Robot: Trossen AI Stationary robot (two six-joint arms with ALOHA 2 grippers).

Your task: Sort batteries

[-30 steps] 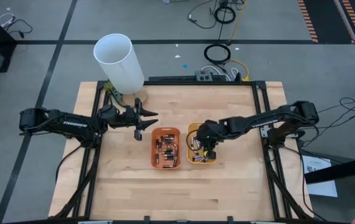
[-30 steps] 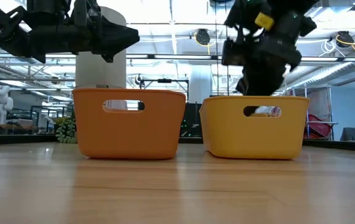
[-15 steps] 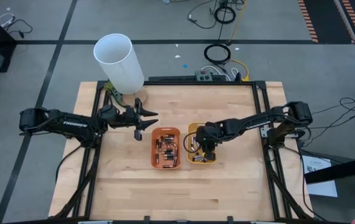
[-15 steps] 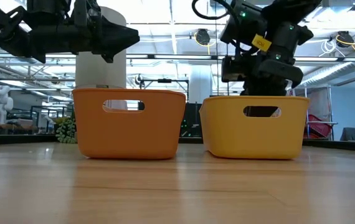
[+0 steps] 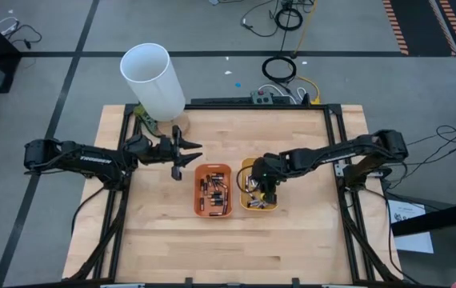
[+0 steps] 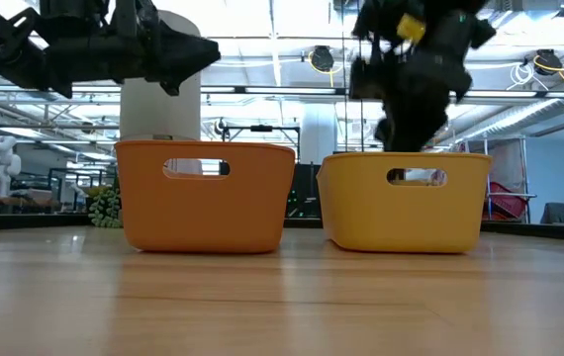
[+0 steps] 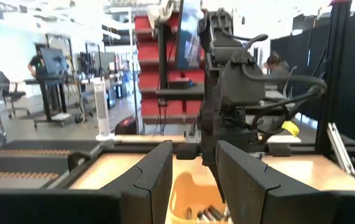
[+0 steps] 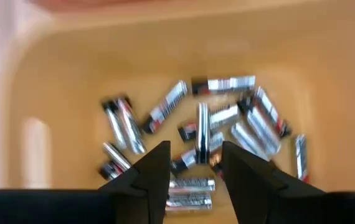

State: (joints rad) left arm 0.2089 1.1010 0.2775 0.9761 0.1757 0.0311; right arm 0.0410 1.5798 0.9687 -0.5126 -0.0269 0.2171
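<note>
Two small trays stand side by side mid-table: an orange tray (image 5: 198,190) with dark batteries (image 5: 214,192), and a yellow tray (image 5: 248,206) with several silvery batteries (image 8: 227,118) on its floor. My right gripper (image 8: 196,155) is open and points down into the yellow tray (image 6: 404,208), its fingers above the batteries. One silvery battery (image 8: 202,134) shows in the gap between the fingers, farther off. My left gripper (image 5: 186,158) is open and holds nothing. It hangs level above the table, left of the orange tray (image 6: 203,203).
A tall white tube (image 5: 154,80) stands at the table's far left corner, behind my left arm. A power strip (image 5: 268,98) and cables lie past the far edge. Bare wood (image 5: 228,248) spreads toward the table's near edge.
My right gripper has dipped lower over the yellow tray and then come back up to about its earlier height.
</note>
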